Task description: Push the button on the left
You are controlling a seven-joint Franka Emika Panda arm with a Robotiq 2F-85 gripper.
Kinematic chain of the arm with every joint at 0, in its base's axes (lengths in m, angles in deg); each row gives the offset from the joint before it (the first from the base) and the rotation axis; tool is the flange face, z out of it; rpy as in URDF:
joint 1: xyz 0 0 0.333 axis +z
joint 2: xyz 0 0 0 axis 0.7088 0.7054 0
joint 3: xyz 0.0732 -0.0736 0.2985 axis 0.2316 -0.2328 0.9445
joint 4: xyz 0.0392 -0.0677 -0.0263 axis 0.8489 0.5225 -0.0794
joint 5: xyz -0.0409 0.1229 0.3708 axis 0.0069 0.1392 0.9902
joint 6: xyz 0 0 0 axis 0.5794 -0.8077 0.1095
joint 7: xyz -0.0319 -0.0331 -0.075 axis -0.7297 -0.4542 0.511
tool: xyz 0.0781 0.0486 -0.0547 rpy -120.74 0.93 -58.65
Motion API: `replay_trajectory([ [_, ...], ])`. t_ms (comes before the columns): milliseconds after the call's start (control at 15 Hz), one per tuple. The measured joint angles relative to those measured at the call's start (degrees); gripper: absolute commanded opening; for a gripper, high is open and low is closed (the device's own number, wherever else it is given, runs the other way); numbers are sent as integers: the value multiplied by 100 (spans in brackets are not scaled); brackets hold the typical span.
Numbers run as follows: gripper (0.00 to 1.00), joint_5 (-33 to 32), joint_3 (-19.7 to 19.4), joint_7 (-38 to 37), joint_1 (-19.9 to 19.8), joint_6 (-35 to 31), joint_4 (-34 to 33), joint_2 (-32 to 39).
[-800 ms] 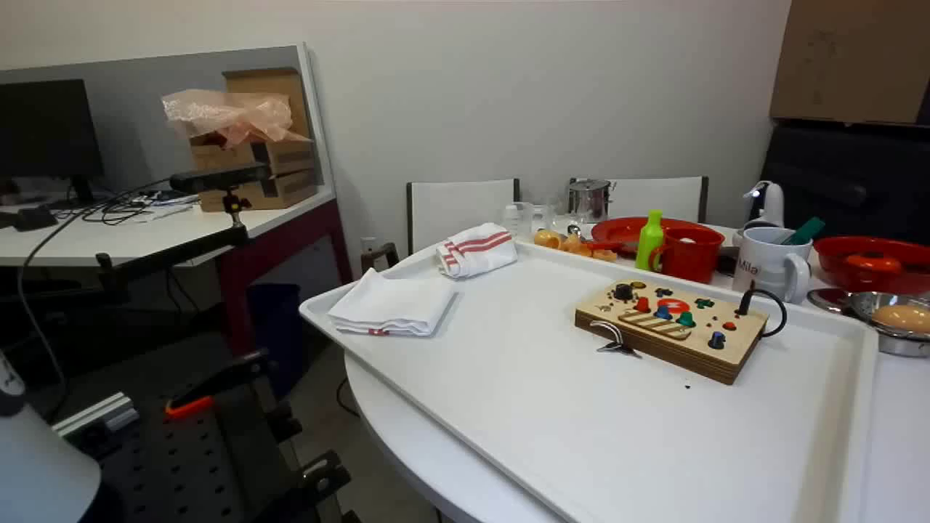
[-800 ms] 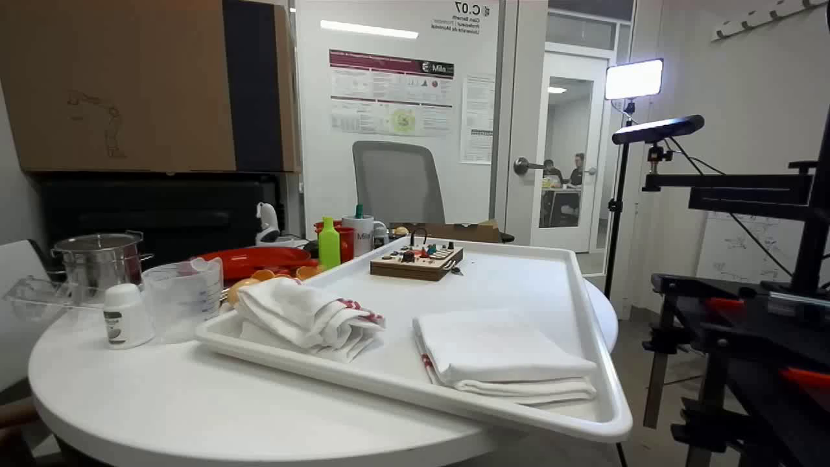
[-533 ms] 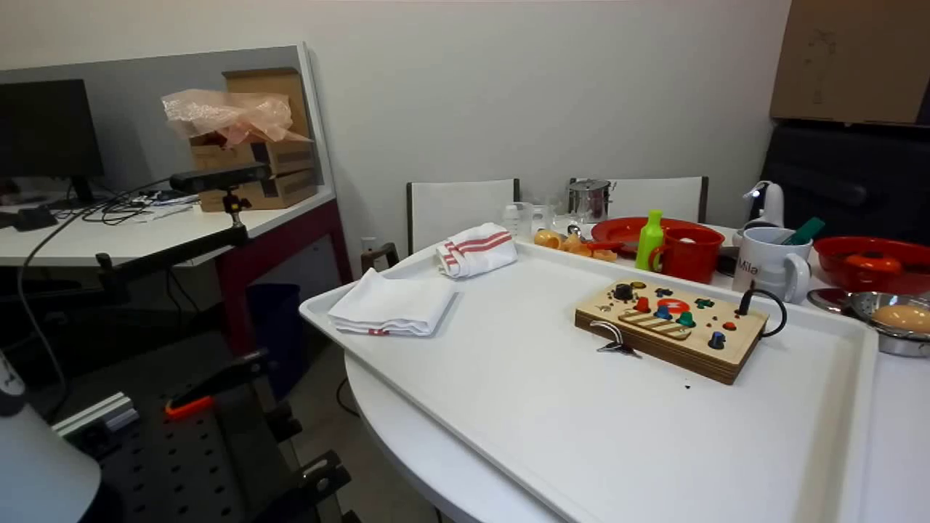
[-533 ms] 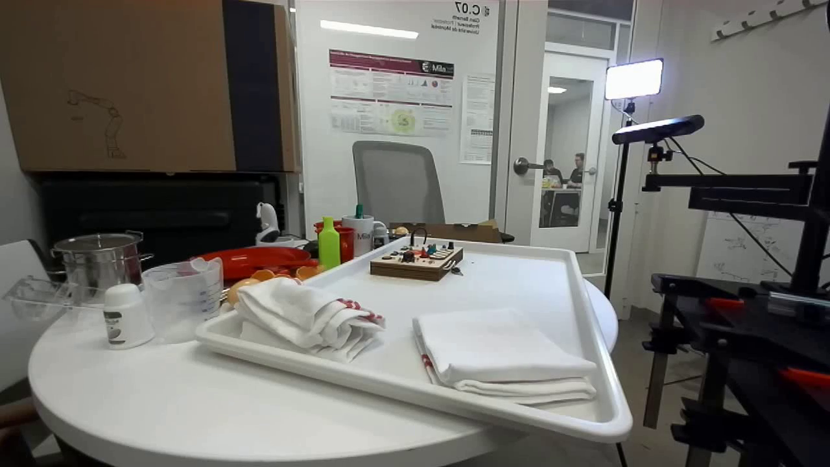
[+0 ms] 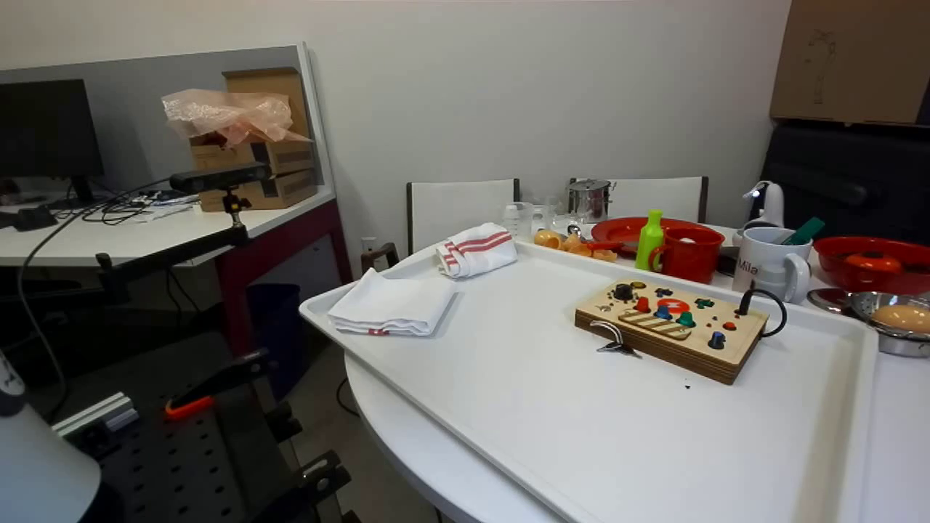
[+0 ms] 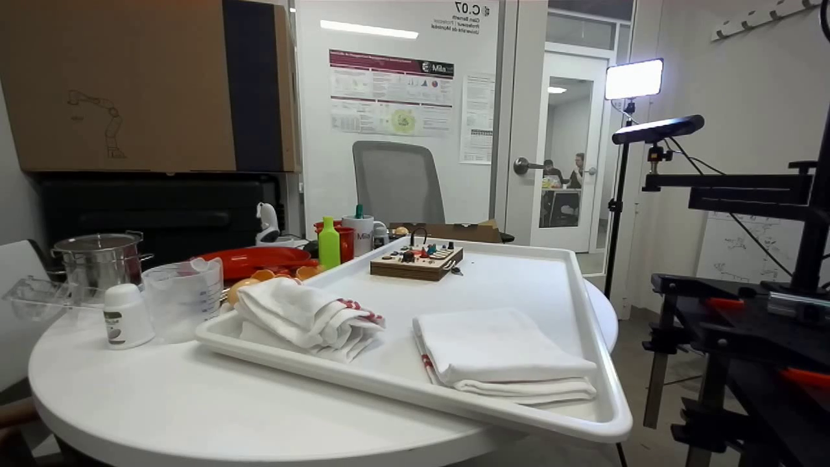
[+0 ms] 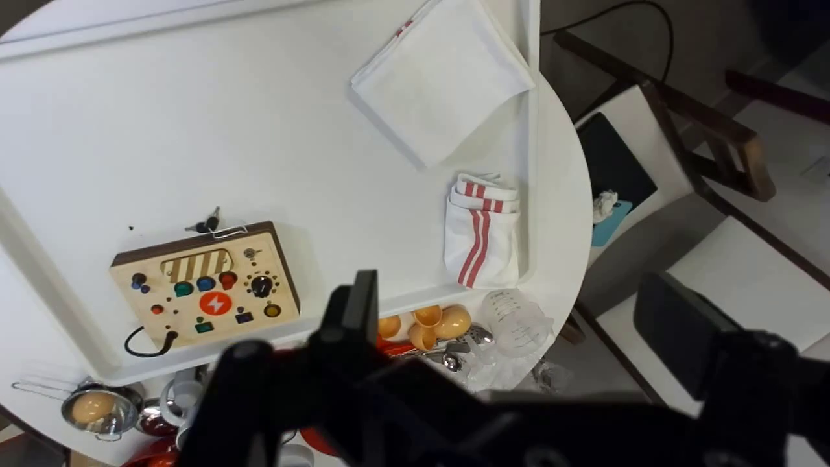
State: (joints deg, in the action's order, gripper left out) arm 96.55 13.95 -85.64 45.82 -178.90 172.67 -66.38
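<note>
A yellow button [image 7: 272, 310], possibly the one meant, sits on the wooden box [image 5: 672, 333], which lies face up inside the long edge of the tray [image 5: 523, 385] near the red cup [image 5: 694, 258], presumably for pressing from above. A folded towel [image 5: 392, 301] and a striped towel [image 5: 478, 250] take the corners of the farther short edge, probably out of the way. The gripper [image 7: 511, 311] is spread wide, holding nothing; pushing likely wants it narrowed.

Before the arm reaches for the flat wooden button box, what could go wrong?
Left could be misread: the rounded red cap sits left of its blue neighbour in an exterior view, but right of it in the wrist view. The wide-open black gripper could snag the looped black cable.
</note>
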Motion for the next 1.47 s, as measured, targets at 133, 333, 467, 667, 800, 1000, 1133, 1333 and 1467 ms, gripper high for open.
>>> replay_trajectory([
  [133,100,0,4,-11,-1,-251,-81,312],
  [333,100,0,22,-77,-8,-690,-258,858],
  [467,100,0,47,-191,-20,-1009,-424,1257],
  [667,100,-20,128,-605,-99,-1465,-751,1889],
  [800,100,-113,238,-1084,-246,-1713,-1006,2314],
  [1000,100,-228,334,-1505,-386,-1802,-1343,2790],
  [1133,100,-234,341,-1540,-398,-1803,-1430,2884],
  [1333,100,-225,342,-1550,-389,-1748,-1442,2887],
  [1467,100,-291,391,-1802,-390,-1636,-1379,2905],
])
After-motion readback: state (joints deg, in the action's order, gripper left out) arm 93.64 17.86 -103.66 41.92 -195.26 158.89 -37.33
